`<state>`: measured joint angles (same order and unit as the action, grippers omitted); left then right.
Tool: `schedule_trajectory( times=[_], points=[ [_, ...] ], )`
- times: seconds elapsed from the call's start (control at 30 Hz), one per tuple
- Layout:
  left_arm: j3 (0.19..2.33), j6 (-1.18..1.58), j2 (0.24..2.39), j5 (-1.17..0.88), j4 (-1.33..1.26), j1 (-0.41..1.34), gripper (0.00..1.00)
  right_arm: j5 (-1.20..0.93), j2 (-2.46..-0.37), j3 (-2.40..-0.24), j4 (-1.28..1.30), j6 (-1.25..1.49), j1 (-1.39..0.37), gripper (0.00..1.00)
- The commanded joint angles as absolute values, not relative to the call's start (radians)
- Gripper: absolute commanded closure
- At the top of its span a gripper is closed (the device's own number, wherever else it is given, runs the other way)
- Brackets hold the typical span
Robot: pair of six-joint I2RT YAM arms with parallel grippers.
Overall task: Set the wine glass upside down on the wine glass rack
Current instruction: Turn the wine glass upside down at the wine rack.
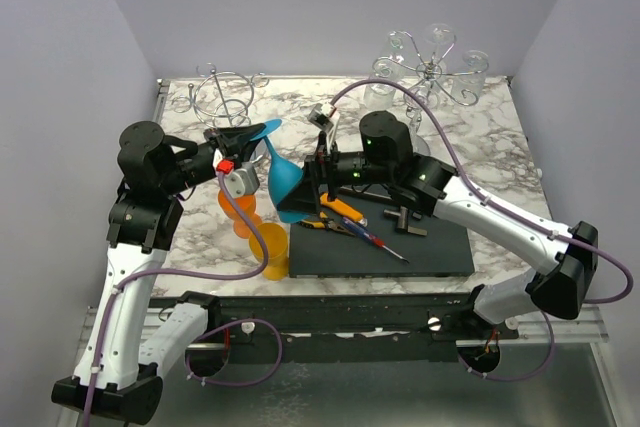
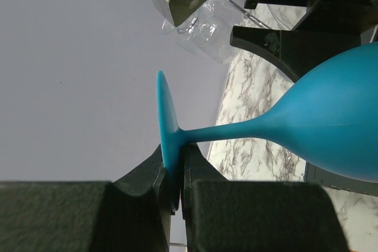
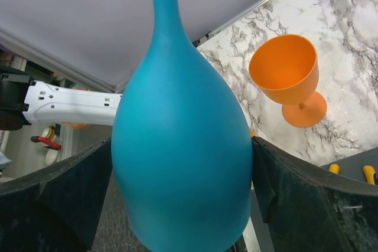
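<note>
— Where was the blue wine glass (image 1: pixel 283 179) at that moment?

— It was in the air above the marble table (image 1: pixel 480 147), tilted, with its foot up toward the back left and its bowl lower, near the left corner of the black mat (image 1: pixel 430 247). It touched neither the left wire rack (image 1: pixel 228 97) nor the right wire rack (image 1: pixel 430 67), which stood well apart at the back edge. The right one carried clear glasses.

— Who had hold of it?

— The left gripper (image 2: pixel 174 172) did, with its fingers pressed together on the rim of the foot. The wrist view showed the thin blue disc pinched edge-on between the two pads. The right gripper (image 3: pixel 182 141) was spread as wide as it goes, one finger on each side of the bowl and very close to it. It could not be told whether the pads pressed on the bowl.

— Was there anything else on the table?

— Two orange glasses stood in front of the left arm, one (image 1: pixel 240 209) nearer the back and the other (image 1: pixel 270 247) nearer the front edge. A few hand tools (image 1: pixel 345 215) lay on the mat.
</note>
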<state>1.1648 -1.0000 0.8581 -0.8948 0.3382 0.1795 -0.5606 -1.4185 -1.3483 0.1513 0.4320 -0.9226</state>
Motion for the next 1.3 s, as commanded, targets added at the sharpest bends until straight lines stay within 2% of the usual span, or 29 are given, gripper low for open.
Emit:
schedule_trajectory(
  times=[0.0, 0.23, 0.27, 0.3, 0.33, 0.37, 0.4, 0.43, 0.6, 0.8, 1.13, 1.27],
  points=[
    [1.195, -1.036, 0.856, -0.916, 0.297, 0.187, 1.00, -0.510, -1.424, -1.385, 0.153, 0.393, -0.945, 0.02],
    [1.192, -1.028, 0.850, -0.918, 0.269, 0.189, 1.00, -0.351, -1.389, -1.383, 0.220, 0.341, -0.946, 0.27],
    [1.193, -1.015, 0.848, -0.919, 0.256, 0.190, 0.88, -0.321, -1.386, -1.389, 0.231, 0.332, -0.945, 0.32],
    [1.195, -0.996, 0.848, -0.918, 0.247, 0.190, 0.56, -0.284, -1.381, -1.395, 0.242, 0.318, -0.945, 0.36],
    [1.200, -0.979, 0.850, -0.914, 0.241, 0.191, 0.33, -0.251, -1.376, -1.401, 0.252, 0.305, -0.945, 0.38],
    [1.210, -0.954, 0.851, -0.906, 0.237, 0.192, 0.16, -0.215, -1.365, -1.406, 0.258, 0.288, -0.945, 0.40],
    [1.221, -0.920, 0.856, -0.895, 0.228, 0.191, 0.06, -0.179, -1.355, -1.408, 0.261, 0.270, -0.945, 0.40],
    [1.236, -0.868, 0.863, -0.883, 0.220, 0.192, 0.01, -0.137, -1.346, -1.416, 0.267, 0.247, -0.945, 0.40],
    [1.314, -0.599, 0.901, -0.803, 0.200, 0.193, 0.01, 0.083, -1.367, -1.552, 0.346, 0.109, -0.943, 0.40],
    [1.334, -0.405, 0.904, -0.745, 0.196, 0.192, 0.01, 0.308, -1.401, -1.729, 0.383, -0.035, -0.892, 0.41],
    [1.332, -0.306, 0.911, -0.705, 0.195, 0.191, 0.01, 0.205, -1.265, -1.677, 0.382, -0.003, -0.496, 0.44],
    [1.329, -0.301, 0.916, -0.707, 0.193, 0.192, 0.01, 0.254, -1.175, -1.603, 0.405, -0.009, -0.448, 0.44]
  ],
)
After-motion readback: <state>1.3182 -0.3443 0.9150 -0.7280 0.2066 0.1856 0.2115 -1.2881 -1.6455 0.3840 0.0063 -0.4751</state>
